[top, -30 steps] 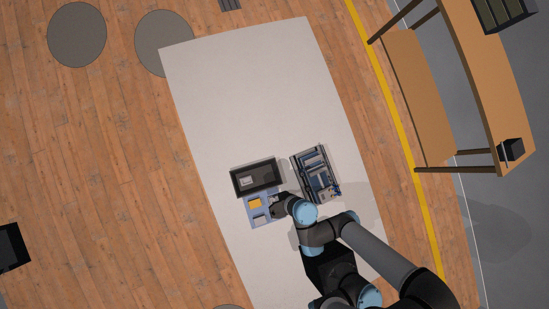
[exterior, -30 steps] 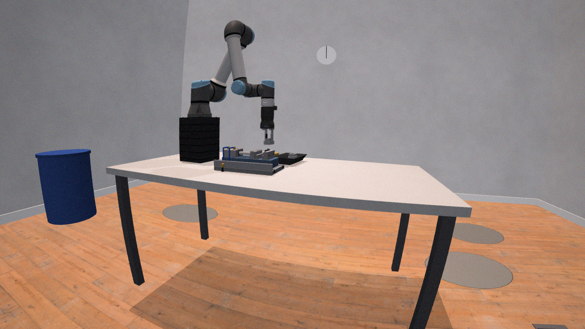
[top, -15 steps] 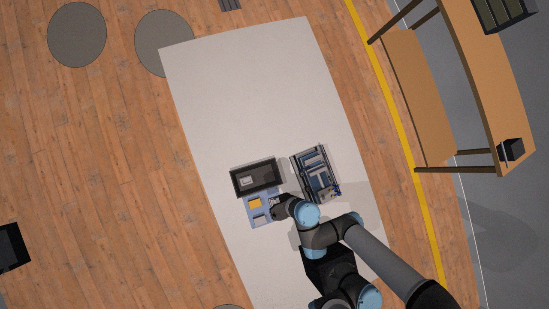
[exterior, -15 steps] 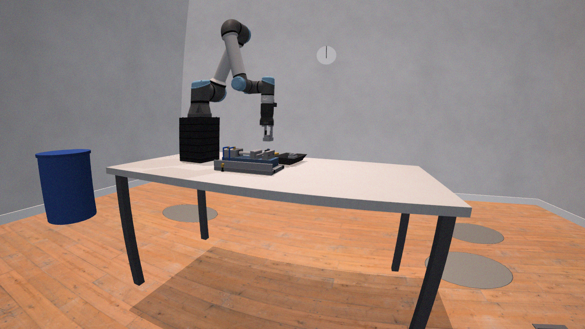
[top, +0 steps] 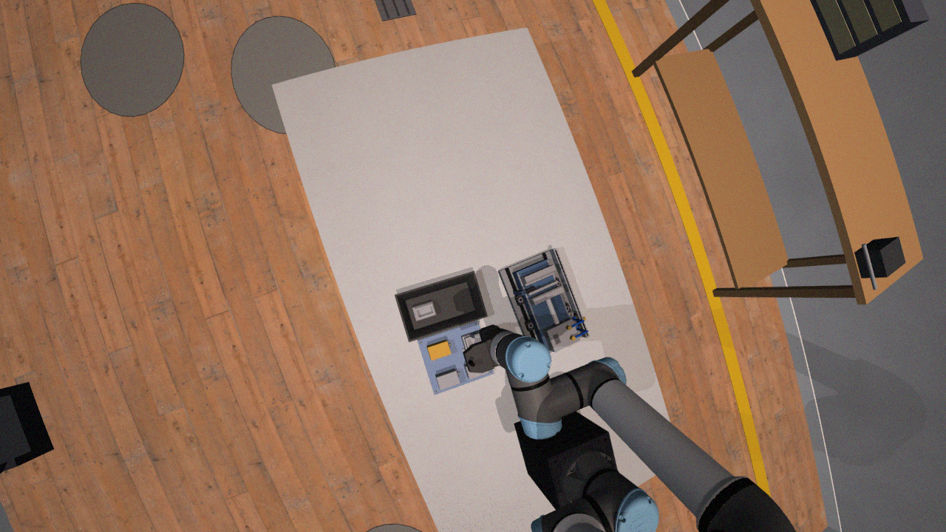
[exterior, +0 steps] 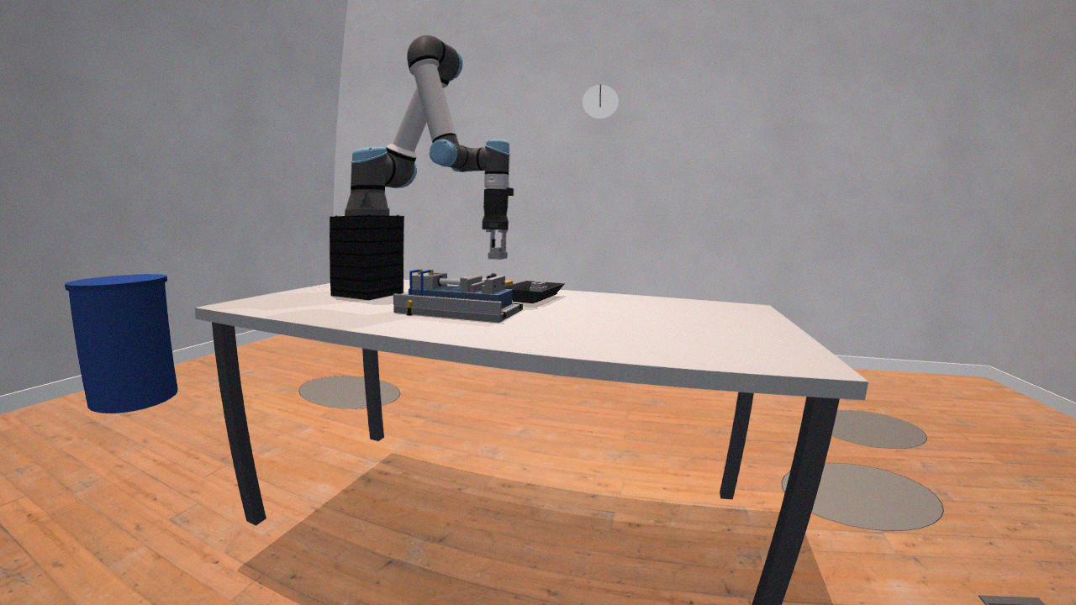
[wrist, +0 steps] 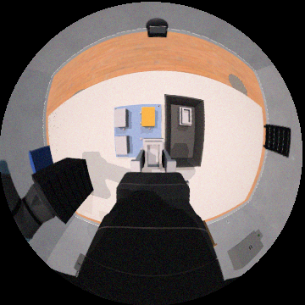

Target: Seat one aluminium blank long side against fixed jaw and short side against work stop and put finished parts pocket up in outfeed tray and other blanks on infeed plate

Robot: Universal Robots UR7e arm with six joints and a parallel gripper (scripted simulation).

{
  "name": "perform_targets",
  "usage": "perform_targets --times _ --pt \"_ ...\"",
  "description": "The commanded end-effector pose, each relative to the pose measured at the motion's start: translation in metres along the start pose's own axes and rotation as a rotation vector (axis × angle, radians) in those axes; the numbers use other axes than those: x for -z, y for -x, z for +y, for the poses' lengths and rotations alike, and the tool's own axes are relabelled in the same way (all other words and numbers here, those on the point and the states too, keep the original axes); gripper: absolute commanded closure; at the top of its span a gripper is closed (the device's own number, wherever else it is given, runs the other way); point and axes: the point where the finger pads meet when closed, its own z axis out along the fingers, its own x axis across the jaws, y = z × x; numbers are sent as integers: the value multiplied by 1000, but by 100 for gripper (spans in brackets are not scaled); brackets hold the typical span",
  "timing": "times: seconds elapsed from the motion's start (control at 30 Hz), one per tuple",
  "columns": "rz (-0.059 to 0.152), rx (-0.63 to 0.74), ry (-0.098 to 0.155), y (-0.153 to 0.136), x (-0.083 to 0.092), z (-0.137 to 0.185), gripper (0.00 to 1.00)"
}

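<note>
The gripper (wrist: pixel 153 163) is pinched on a grey finished part (wrist: pixel 152 153), held high above the table over the near edge of the blue infeed plate (top: pixel 433 380). The vise (top: pixel 543 297) lies to the right of the gripper in the top view, its slot running across the frame. Judged: the carry must go to the outfeed tray. One finished part (top: pixel 423 309) lies in the outfeed tray (top: pixel 441 280).

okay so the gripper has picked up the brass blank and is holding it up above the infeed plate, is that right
Not quite: the gripper holds a grey finished part, not the brass blank. The wrist view shows the orange brass blank lying on the infeed plate. The hold above the plate is right.
</note>
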Motion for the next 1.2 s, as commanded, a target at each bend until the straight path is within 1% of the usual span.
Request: perform_targets --times 0.0,0.07,0.37,0.57,0.8,1.17 --pt "2 -2 1 -31 0 3 100" --pt "2 -2 1 -31 0 3 100" --pt "2 -2 1 -79 0 6 100" --pt "2 -1 1 -99 0 7 100" --pt "2 -1 1 -105 0 7 100" --pt "3 -1 1 -106 1 7 100"
